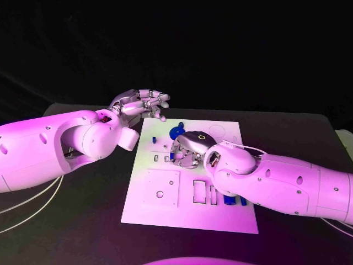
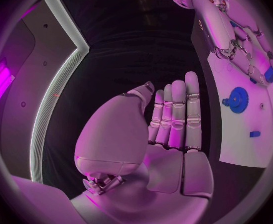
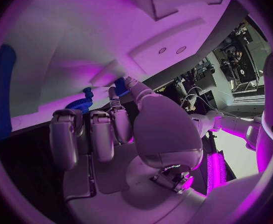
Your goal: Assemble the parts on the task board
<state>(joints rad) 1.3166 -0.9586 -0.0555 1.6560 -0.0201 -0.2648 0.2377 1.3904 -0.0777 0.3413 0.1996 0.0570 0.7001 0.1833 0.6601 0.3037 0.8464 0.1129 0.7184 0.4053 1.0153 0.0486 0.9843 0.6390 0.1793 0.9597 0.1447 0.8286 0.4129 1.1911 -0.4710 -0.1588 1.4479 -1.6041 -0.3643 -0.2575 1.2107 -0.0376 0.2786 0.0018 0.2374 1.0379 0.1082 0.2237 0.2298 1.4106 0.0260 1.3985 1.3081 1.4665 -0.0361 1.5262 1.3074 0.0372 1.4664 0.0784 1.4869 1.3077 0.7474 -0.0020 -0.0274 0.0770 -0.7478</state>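
blue gear (image 1: 177, 132) stood on the task board (image 1: 224, 218) just beyond the right hand (image 1: 185, 152), whose curled fingers' grip could not be told, nearer than the empty, straight-fingered left hand (image 1: 142, 103).

Dark worktop (image 1: 81, 232) and the white cables on it

The black worktop spread out under everything, backed by a dark drape (image 1: 224, 49) behind its far edge. Thin white cables (image 1: 21, 207) looped across the near left part of the worktop, and another thin cable (image 1: 340, 227) lay at its near right. A pale rounded object (image 1: 352, 141) sat at the far right edge.
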